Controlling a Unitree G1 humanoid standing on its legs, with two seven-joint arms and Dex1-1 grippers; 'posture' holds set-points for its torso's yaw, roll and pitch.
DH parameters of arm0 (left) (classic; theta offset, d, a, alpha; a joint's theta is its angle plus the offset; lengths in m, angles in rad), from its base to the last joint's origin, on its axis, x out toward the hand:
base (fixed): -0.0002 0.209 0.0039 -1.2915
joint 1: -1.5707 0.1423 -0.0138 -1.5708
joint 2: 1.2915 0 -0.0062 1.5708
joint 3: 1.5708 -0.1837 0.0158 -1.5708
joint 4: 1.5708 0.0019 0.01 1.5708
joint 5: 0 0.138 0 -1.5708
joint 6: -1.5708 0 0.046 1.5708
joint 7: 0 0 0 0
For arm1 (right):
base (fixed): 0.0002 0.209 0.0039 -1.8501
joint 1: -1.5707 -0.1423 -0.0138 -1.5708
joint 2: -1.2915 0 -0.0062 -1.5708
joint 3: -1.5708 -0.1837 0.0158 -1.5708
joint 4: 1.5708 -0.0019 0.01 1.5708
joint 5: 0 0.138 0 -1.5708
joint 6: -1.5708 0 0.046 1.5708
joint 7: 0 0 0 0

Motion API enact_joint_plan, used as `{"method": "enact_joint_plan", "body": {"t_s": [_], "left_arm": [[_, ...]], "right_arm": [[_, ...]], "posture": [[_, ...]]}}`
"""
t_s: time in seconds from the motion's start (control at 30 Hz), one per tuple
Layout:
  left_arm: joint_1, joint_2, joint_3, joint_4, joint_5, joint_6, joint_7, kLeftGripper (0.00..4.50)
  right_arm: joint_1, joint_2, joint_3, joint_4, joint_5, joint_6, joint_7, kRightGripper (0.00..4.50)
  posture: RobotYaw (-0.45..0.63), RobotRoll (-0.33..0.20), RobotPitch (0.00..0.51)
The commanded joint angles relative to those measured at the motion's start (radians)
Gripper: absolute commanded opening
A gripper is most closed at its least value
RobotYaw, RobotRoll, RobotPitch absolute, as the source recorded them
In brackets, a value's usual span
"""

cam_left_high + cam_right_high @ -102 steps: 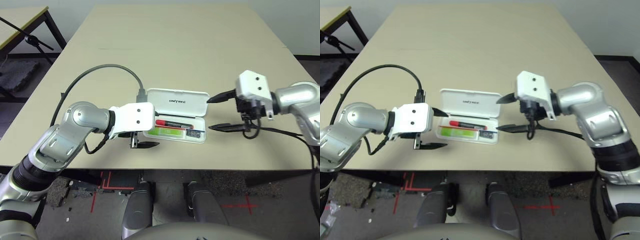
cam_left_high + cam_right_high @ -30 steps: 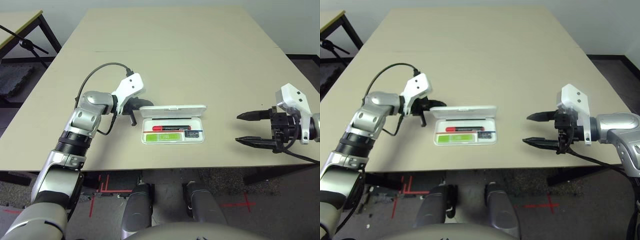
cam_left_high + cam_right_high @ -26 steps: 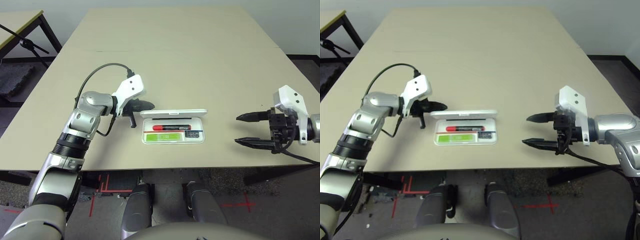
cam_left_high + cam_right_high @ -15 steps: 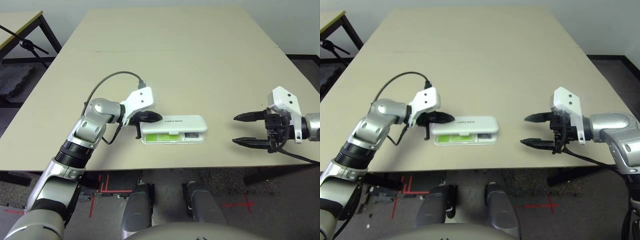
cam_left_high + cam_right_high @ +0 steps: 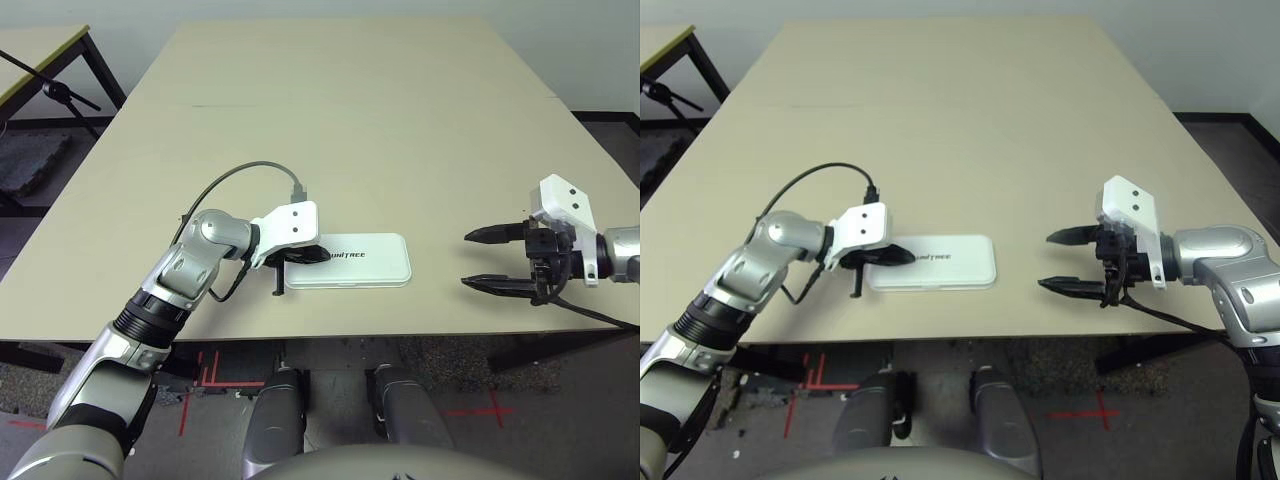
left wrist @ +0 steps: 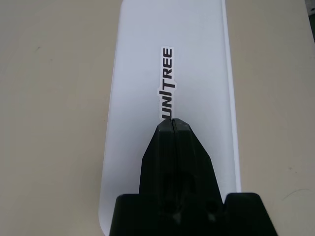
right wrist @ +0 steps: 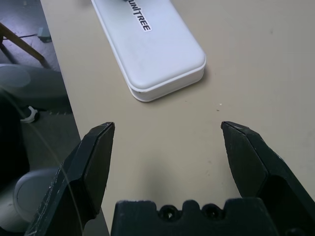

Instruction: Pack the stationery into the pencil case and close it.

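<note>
The white pencil case (image 5: 360,262) lies flat near the table's front edge with its lid down and the dark "UNITREE" lettering (image 6: 167,81) facing up. The highlighter, the red marker and the dark block are hidden. My left gripper (image 5: 318,254) is shut, and its fingertips (image 6: 173,123) rest on the lid's left end, just at the lettering. My right gripper (image 5: 466,260) hovers open well to the right of the case, pointing at it with nothing between its fingers (image 7: 101,147). The case's right end (image 7: 162,64) lies ahead of that gripper.
The beige table (image 5: 350,110) stretches bare behind the case. Its front edge (image 5: 400,335) runs close below the case and both grippers. A grey cable (image 5: 240,175) loops from my left wrist. A second table (image 5: 40,45) and a black stand (image 5: 60,85) are at far left.
The lid has come fully down, covering the stationery. My left gripper has followed it forward and down onto the lid. My right gripper has moved right, away from the case, then edged slightly back left.
</note>
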Motion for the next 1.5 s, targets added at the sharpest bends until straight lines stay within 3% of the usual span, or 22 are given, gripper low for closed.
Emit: {"method": "enact_joint_plan", "body": {"t_s": [0.03, 0.13, 0.2, 0.47, 0.67, 0.83, 1.07, 1.5], "left_arm": [[0.009, -0.063, 0.064, 0.058, -0.037, 0.041, 0.084, 0.05], [-0.045, -0.116, 0.207, 0.129, -0.106, 0.063, 0.176, 0.65], [-0.075, -0.137, 0.307, 0.194, -0.141, 0.046, 0.253, 1.31], [-0.123, -0.15, 0.596, 0.467, -0.192, -0.106, 0.537, 4.44], [-0.118, -0.124, 0.695, 0.647, -0.18, -0.282, 0.681, 4.48], [-0.133, -0.098, 0.753, 0.776, -0.174, -0.416, 0.817, 4.48], [-0.15, -0.062, 0.79, 0.874, -0.184, -0.516, 0.906, 4.48], [-0.133, -0.064, 0.782, 0.866, -0.182, -0.532, 0.912, 4.48]], "right_arm": [[-0.024, 0.049, 0.004, 0.035, -0.042, -0.044, -0.076, 4.5], [-0.065, 0.163, -0.045, 0.107, -0.066, -0.098, -0.227, 4.5], [-0.09, 0.236, -0.081, 0.168, -0.087, -0.148, -0.338, 4.5], [-0.198, 0.406, -0.192, 0.442, -0.276, -0.319, -0.876, 4.5], [-0.245, 0.454, -0.256, 0.614, -0.322, -0.447, -1.114, 4.5], [-0.271, 0.456, -0.286, 0.731, -0.321, -0.527, -1.2, 4.5], [-0.301, 0.454, -0.284, 0.809, -0.316, -0.593, -1.21, 4.5], [-0.332, 0.476, -0.257, 0.872, -0.322, -0.627, -1.194, 4.5]], "posture": [[-0.08, 0.0, 0.104], [-0.08, 0.0, 0.106], [-0.07, 0.0, 0.107], [-0.05, 0.0, 0.12], [-0.02, 0.0, 0.126], [-0.01, 0.0, 0.129], [0.0, 0.0, 0.139], [0.02, 0.0, 0.141]]}}
